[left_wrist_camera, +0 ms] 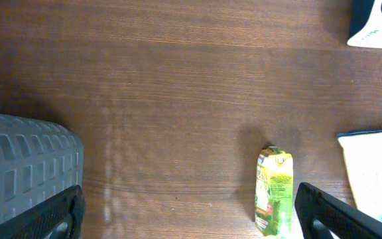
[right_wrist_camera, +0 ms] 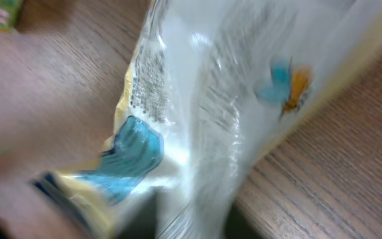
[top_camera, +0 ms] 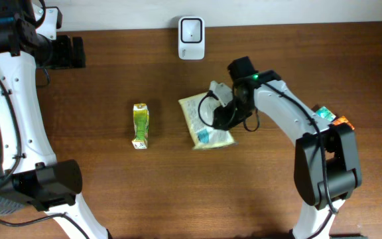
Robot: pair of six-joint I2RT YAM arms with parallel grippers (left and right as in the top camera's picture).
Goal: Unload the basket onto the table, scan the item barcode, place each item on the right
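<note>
"Pouch from above: where does it lie?"

"Mid-table, pale yellow plastic with a teal patch, in front of the white scanner at the far edge but well apart from it. The right gripper sits over its right side, touching or nearly so. I'd guess it goes for the edge because a limp pouch offers little else to pinch."

"Is the pincer closed on it?"

"I cannot tell. The arm hides the fingers from up there. A green juice carton lies flat to the pouch's left, untouched."

"And the left arm's camera?"

"The left gripper hangs spread wide and empty above bare wood, parked clear of the work, I think. The carton shows between its fingers, the pouch's corner at the right."

"The right wrist?"

"Mostly the pouch, pressed close and blurred: clear film, teal patch, dense print. The fingers show only as dark blurs, so the grip stays unknown. Whether that print is the barcode, I can't make out. It needs turning to the scanner yet."
</note>
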